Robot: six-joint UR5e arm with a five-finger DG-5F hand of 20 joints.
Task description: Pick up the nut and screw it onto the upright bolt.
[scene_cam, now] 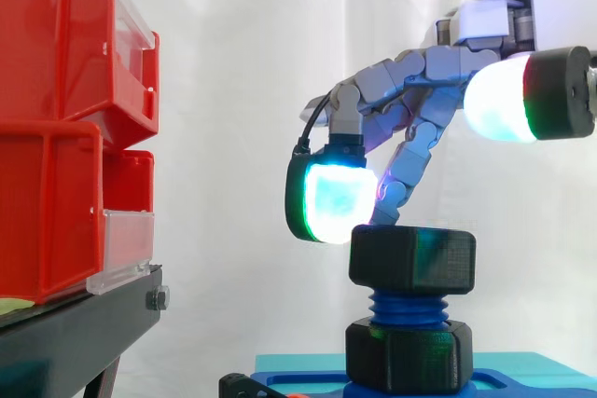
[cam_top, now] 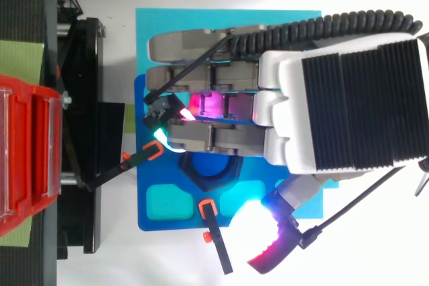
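The nut (scene_cam: 412, 258) sits atop the upright blue bolt (scene_cam: 408, 308), with thread showing beneath it. The hand (scene_cam: 410, 76) hovers just above, fingers loosely bent, thumb spread wide, holding nothing. The nut is probably light, rigid plastic, best pinched across opposite flats, since its smooth faces may slip.

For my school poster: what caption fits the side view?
Robot hand poised just above a black nut sitting atop the blue threaded bolt, with red bins at left.
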